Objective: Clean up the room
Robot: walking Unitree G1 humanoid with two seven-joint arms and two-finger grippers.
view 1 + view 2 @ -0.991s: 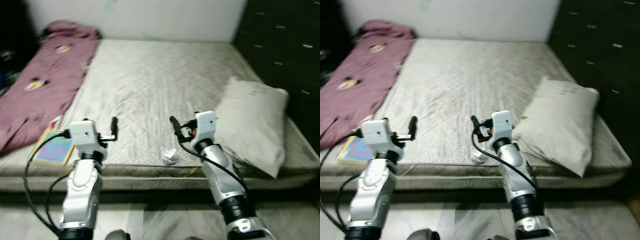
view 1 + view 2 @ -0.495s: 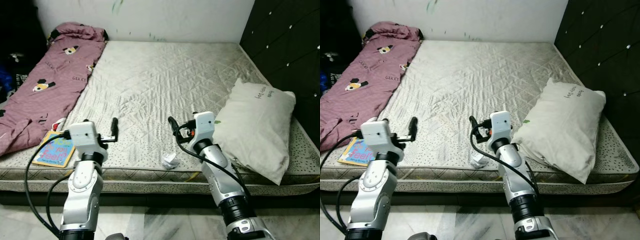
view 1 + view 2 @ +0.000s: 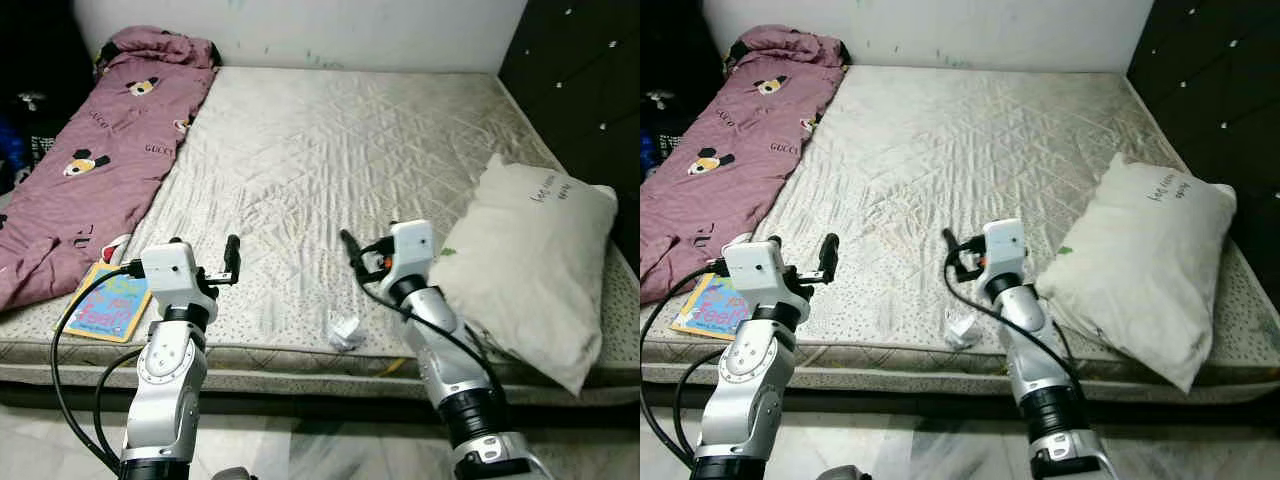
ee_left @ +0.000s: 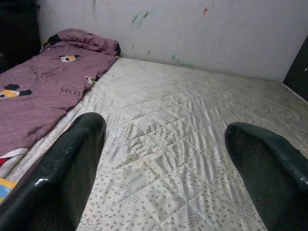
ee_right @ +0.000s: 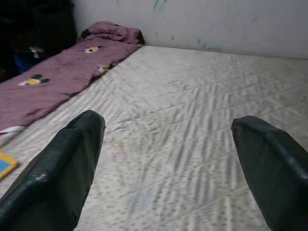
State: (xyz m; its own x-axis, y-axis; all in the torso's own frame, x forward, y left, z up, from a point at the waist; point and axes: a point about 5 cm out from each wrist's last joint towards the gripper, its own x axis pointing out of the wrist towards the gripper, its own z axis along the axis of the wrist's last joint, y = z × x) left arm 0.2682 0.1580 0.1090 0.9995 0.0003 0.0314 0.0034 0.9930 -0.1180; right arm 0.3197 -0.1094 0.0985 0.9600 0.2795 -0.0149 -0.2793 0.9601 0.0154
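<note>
I stand at the foot edge of a bed with a pale grey quilted mattress (image 3: 330,160), both arms raised in front of me over its near edge. My left claw (image 3: 232,258) hangs above the mattress with its two black fingers (image 4: 72,163) spread wide apart and nothing between them; my right claw (image 3: 350,250) is likewise parted and empty, its fingers (image 5: 62,163) far from each other. A small crumpled scrap of white paper (image 3: 346,331) lies on the mattress close to the near edge, between my two arms and nearer the right one, touching neither. A colourful flat children's book (image 3: 105,302) rests at the near left corner, just beside a long mauve blanket printed with cartoon mouse faces (image 3: 80,160) that runs along the left side up to the white wall (image 3: 300,25). A plump off-white pillow (image 3: 535,250) sits on the right side, beside the dark tufted headboard panel (image 3: 590,90).
</note>
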